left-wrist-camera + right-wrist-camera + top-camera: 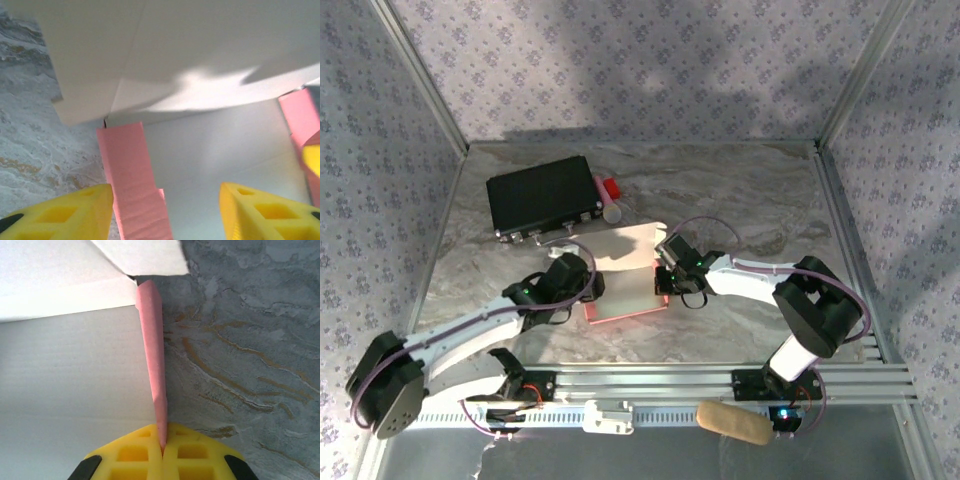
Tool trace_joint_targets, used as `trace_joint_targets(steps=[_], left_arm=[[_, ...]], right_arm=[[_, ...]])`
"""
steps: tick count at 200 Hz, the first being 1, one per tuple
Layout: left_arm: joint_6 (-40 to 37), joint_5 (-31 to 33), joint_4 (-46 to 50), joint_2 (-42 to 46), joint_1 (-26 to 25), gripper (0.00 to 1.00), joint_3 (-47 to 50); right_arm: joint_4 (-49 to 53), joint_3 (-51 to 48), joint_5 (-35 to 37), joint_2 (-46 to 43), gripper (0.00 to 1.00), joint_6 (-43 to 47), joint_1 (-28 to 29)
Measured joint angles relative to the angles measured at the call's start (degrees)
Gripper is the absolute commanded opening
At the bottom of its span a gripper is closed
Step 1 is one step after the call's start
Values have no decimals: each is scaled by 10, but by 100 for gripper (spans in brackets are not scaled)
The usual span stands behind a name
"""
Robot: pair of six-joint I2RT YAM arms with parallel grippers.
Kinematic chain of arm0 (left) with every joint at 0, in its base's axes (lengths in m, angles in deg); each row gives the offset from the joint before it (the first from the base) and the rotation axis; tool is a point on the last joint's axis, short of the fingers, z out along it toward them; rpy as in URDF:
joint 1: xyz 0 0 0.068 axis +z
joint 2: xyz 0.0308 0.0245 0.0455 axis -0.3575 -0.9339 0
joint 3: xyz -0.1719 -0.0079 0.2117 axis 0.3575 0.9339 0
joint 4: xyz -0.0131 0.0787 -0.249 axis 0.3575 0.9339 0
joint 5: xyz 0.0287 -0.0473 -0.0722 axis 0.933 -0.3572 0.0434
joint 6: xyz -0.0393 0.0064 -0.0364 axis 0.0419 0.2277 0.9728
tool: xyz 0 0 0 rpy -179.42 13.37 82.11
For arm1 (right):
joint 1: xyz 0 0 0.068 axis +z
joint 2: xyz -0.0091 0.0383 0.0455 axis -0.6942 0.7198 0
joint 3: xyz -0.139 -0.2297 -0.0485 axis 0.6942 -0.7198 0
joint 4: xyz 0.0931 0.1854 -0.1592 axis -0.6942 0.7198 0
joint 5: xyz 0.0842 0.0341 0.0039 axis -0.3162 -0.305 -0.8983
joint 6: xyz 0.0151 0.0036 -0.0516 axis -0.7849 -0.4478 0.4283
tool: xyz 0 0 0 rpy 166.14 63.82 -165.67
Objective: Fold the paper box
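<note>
i am watching the paper box (630, 295) lying on the desk (760, 200) just in front of the black case (542, 195), on the case's side nearer the arm bases and a little to its right. the box is sitting partly folded, with its pale inner floor (210, 150) facing up. a wide whitish flap (625, 248) is reaching from it toward the case.

the left jaws are standing open over the box edge that is lying below the case's right end. in the left wrist view the two yellow fingers (75, 215) are staying well apart, and a pink side wall (127, 175) is rising between them, close to the left-hand one. i cannot tell whether it is touching that finger. nothing is being gripped there.

the right jaws are pinching shut on the box wall lying farthest right of the case. in the right wrist view the yellow fingers (135, 460) are meeting on the top edge of that thin pink wall (152, 365), with grey marbled desk (240, 340) showing beside it.

a small red thing (611, 188) is sitting just beside the case's right end.
</note>
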Motion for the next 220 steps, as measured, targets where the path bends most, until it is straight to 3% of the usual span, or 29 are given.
trace_joint_targets(steps=[58, 192, 220], left_arm=[[35, -85, -43, 118, 96, 36, 108], [87, -181, -87, 201, 112, 40, 71], [98, -194, -99, 199, 117, 50, 65]], right_arm=[[-31, -22, -75, -5, 0, -2, -53], [-29, -28, -162, -66, 0, -9, -109], [-30, -28, -189, -71, 0, -18, -121]])
